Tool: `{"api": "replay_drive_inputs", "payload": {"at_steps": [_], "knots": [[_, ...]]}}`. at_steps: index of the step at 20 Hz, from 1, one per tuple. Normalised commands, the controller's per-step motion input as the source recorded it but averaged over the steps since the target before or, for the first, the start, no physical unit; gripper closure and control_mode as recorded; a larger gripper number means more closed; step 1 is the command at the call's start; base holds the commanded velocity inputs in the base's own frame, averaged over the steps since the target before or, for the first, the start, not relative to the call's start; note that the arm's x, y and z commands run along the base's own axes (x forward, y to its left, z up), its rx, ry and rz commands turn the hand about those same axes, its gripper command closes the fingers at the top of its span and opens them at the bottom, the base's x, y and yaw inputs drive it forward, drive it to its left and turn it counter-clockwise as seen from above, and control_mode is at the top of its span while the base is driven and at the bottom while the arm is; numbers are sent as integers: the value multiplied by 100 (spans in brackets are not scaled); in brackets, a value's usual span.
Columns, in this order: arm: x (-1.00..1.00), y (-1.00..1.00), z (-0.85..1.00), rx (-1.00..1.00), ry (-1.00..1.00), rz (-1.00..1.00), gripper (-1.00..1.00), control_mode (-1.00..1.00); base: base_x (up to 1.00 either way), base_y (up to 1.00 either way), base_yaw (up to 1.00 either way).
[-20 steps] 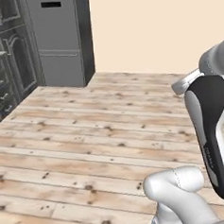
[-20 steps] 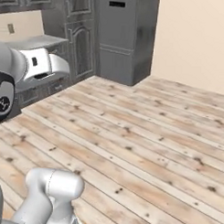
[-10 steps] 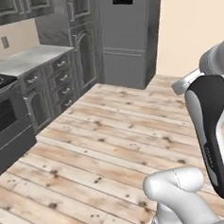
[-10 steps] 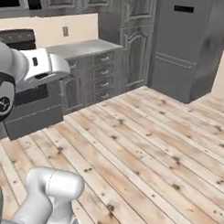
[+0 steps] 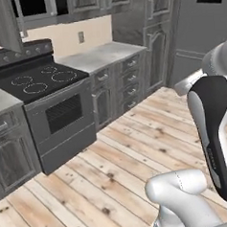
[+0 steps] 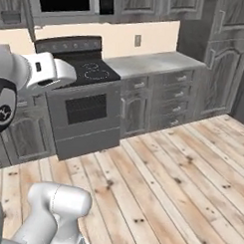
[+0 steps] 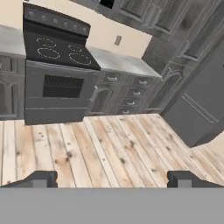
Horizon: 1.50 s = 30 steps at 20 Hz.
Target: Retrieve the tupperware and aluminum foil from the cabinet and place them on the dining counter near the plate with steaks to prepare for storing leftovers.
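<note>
So the gripper (image 7: 112,179) is sitting spread wide with nothing between the tips, just pointing out over the plank floor (image 7: 109,144) from the hand view. Past it there's the black-topped stove (image 7: 57,78) with its oven door, then a run of grey drawer units (image 7: 127,94) under a pale worktop, and the tall fridge (image 7: 197,113) off to one side.

What's changing: the whole picture is swinging. A second back the base cameras were looking at the fridge and a bare wall; now the stove (image 5: 47,105) and the drawer units (image 6: 159,100) are filling the middle. That's the base turning, not anything in the kitchen shifting.

The tupperware and foil aren't visible, and I can't tell which wall cabinet holds them. My read is it's still driving around, with no reach coming until it faces the right cabinet.
</note>
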Motion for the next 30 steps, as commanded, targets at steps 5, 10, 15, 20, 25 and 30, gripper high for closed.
{"api": "replay_drive_inputs", "payload": {"at_steps": [5,10,15,20,25,30], "knots": [[0,0,0,0,0,0,-100,100,82,73,46],[0,0,0,0,0,0,-100,100,98,86,36],[0,0,0,0,0,0,-100,100,94,100,30],[0,0,0,0,0,0,-100,100,88,99,27],[0,0,0,0,0,0,-100,100,84,70,22],[0,0,0,0,0,0,-100,100,74,25,16]]}}
